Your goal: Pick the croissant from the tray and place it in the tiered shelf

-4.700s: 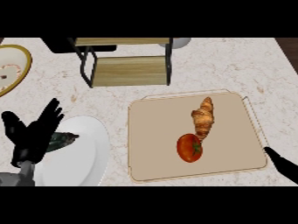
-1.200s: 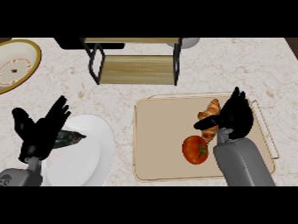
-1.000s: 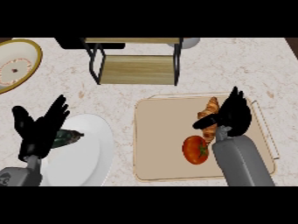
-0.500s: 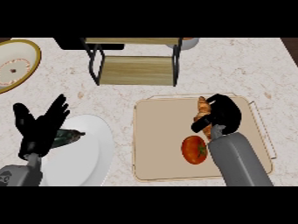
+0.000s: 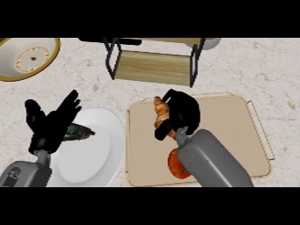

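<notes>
Pale counter; R hand curled round croissant at tray left, mid-frame; L hand fingers spread, lower left, over plate; shelf top ctr.

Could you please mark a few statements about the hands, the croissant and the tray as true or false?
1. The right hand is curled round the croissant. True.
2. The croissant lies on the tiered shelf. False: it is in the right hand, over the upper left part of the tray.
3. The left hand is open, fingers up, at the left edge of the white plate. True.
4. The round red item lies on the white plate. False: it lies on the tray, partly hidden by the right forearm.
</notes>
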Action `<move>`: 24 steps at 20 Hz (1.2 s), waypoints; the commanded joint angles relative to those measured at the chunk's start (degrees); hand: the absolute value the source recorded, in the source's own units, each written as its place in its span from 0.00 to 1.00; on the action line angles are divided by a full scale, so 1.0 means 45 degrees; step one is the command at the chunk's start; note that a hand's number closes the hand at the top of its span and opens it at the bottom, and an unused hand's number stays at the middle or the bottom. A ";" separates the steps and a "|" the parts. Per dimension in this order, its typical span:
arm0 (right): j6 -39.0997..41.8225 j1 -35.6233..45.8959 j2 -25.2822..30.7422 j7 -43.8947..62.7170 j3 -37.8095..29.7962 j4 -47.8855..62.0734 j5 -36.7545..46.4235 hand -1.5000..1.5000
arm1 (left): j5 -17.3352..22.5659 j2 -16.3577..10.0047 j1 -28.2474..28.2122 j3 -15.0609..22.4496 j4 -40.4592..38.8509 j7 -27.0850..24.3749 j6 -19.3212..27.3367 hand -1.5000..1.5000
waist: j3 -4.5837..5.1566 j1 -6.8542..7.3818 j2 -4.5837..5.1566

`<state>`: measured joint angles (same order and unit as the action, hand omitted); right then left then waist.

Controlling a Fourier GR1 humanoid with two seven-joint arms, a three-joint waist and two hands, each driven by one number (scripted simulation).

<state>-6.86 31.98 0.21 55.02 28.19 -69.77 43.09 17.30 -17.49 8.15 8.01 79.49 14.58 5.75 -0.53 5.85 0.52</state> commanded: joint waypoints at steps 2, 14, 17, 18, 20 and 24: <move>-0.0754 0.1920 -0.0045 -0.0053 0.2997 -0.0717 -0.2397 1.00 | -0.0234 0.0243 -0.0124 0.0404 -0.0716 0.0335 0.0004 0.50 | 0.0106 0.0460 0.0103; -0.2094 0.8967 -0.0041 0.5088 0.3216 -0.2033 -0.1880 1.00 | -0.0202 -0.0060 -0.0046 -0.0413 -0.1205 0.0547 0.0341 0.50 | 0.0170 -0.0653 -0.0224; -0.1508 1.0253 -0.0040 0.5602 0.2463 -0.1510 -0.2014 1.00 | -0.0465 0.0285 -0.0692 -0.0122 -0.1303 -0.0099 0.0370 0.50 | 0.0173 -0.0783 -0.0223; -0.0988 1.1023 -0.0039 0.5576 0.1610 -0.1463 -0.2271 1.00 | -0.0113 0.0037 -0.0775 -0.0284 -0.0606 0.0423 0.0205 0.50 | 0.0155 -0.0745 -0.0281; -0.1189 1.1563 -0.0039 0.5617 0.1380 -0.0658 -0.2087 1.00 | -0.0105 -0.0031 -0.0724 -0.0445 -0.0647 0.0195 0.0118 0.50 | 0.0157 -0.0811 -0.0217; -0.0829 1.3170 -0.0039 0.5470 -0.0097 0.0493 -0.2095 1.00 | -0.0279 0.0229 -0.0921 -0.0336 -0.0679 0.0232 0.0409 0.50 | 0.0152 -0.0903 -0.0217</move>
<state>-12.01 83.60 0.69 68.38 33.40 -71.39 33.72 16.54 -17.69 7.02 5.77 77.80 15.12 6.54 -0.19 1.96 -0.72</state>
